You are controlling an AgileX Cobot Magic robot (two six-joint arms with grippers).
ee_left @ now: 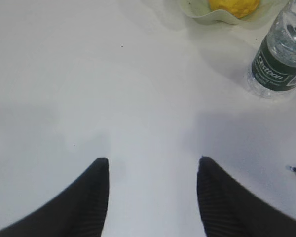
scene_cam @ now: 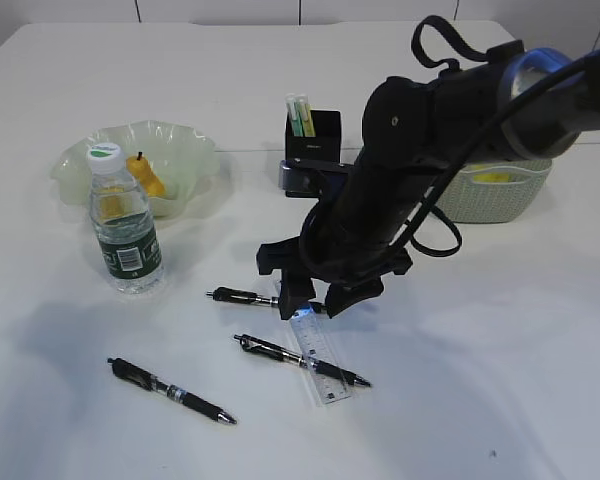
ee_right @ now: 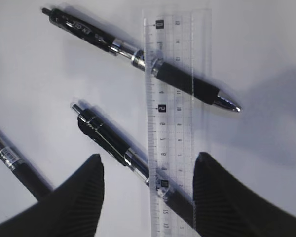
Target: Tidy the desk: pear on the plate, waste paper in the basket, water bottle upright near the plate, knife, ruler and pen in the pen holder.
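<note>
My right gripper hangs open just above the desk. Its jaws straddle one end of the clear ruler. The ruler lies across two black pens, and neither jaw touches it. In the exterior view that gripper sits over the ruler. A third pen lies to the left. The pear rests in the ruffled plate, with the water bottle upright beside it. My left gripper is open over bare desk. I cannot pick out the knife or the waste paper.
The black pen holder stands behind the right arm with yellow-green sticks in it. The sage basket sits at the right, partly behind the arm, with something yellow inside.
</note>
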